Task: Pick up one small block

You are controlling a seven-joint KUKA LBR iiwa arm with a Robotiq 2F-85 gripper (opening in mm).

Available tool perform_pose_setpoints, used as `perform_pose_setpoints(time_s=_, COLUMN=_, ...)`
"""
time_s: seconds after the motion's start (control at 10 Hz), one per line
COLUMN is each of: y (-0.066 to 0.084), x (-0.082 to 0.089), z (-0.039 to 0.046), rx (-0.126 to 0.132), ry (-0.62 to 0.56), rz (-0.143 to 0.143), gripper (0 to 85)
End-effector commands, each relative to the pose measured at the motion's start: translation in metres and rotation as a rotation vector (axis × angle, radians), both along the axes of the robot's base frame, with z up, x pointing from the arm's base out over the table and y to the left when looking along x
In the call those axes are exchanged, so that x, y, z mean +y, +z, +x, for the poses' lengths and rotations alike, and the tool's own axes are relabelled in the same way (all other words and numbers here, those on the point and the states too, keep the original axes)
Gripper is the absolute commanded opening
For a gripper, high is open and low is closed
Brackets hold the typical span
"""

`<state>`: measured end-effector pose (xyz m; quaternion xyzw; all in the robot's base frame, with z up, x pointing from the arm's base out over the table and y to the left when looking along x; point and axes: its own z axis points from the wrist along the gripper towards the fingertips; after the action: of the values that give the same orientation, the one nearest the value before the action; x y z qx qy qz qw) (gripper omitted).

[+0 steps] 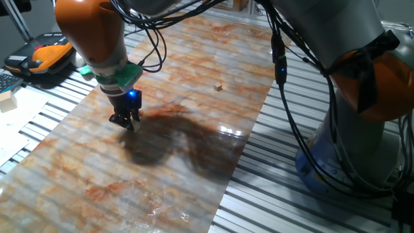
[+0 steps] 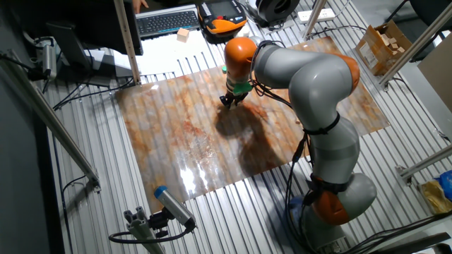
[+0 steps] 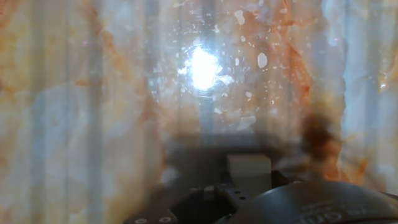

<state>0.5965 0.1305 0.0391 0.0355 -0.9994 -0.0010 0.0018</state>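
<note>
Marbled tabletop (image 1: 194,97), small block (image 3: 249,167) between gripper (image 1: 127,122) fingertips

The block (image 3: 249,167) is a pale tan plain wooden cube, seen low and just right of centre in the hand view, square-on. In one fixed view it shows as a pale speck (image 1: 136,127) left of centre.
</note>
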Motion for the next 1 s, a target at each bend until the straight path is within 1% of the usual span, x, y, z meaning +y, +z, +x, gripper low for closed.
perform_pose_setpoints(time_s=0.0, y=0.001, x=-0.002, z=-0.0001, rx=-0.004, ry=-0.001, rz=0.006, gripper=0.0)
perform_pose_setpoints(time_s=0.1, y=0.003, x=-0.004, z=-0.0001, rx=-0.007, ry=-0.008, rz=0.003, gripper=0.0)
perform_pose_setpoints(time_s=0.2, y=0.005, x=-0.005, z=0.0001, rx=-0.008, ry=-0.018, rz=0.009, gripper=0.0)
perform_pose_setpoints(time_s=0.3, y=0.008, x=-0.006, z=0.0005, rx=-0.008, ry=-0.021, rz=0.024, gripper=0.0)
perform_pose_setpoints(time_s=0.5, y=0.015, x=-0.009, z=0.0017, rx=-0.006, ry=-0.034, rz=0.032, gripper=0.0)
perform_pose_setpoints(time_s=0.6, y=0.02, x=-0.009, z=0.0027, rx=-0.006, ry=-0.035, rz=0.029, gripper=0.0)
perform_pose_setpoints(time_s=0.9, y=0.041, x=-0.002, z=0.0011, rx=-0.013, ry=-0.049, rz=0.003, gripper=0.0)
